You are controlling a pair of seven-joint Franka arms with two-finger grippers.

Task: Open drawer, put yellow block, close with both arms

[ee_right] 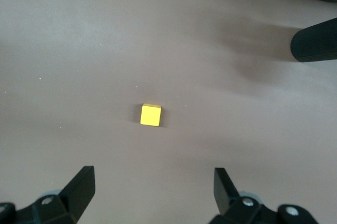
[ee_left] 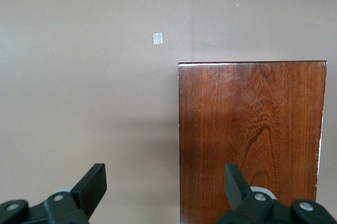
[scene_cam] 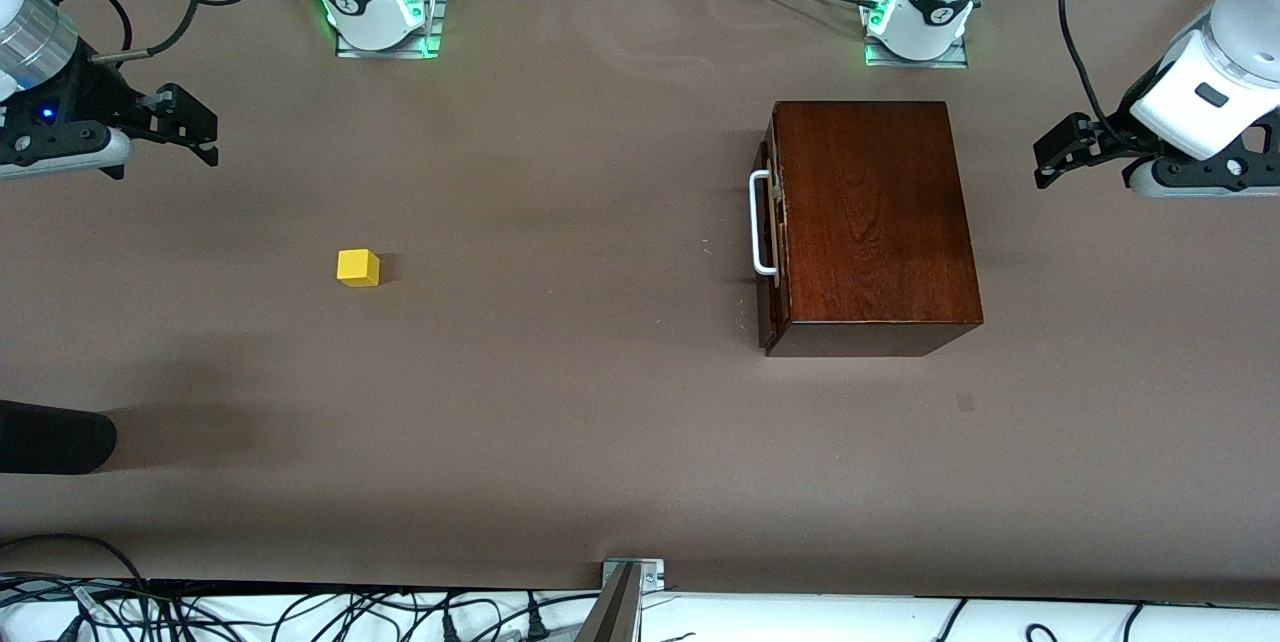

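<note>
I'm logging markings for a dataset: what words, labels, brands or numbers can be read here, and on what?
None can be read.
Box: bare wood, no label.
Yellow block: plain faces.
Arm base collars: a small round mark on each, too small to read.
Pale tag on the table: no print that can be made out.

yellow block (scene_cam: 358,268): open all round | drawer (scene_cam: 768,222) front: seemingly unobstructed
</note>
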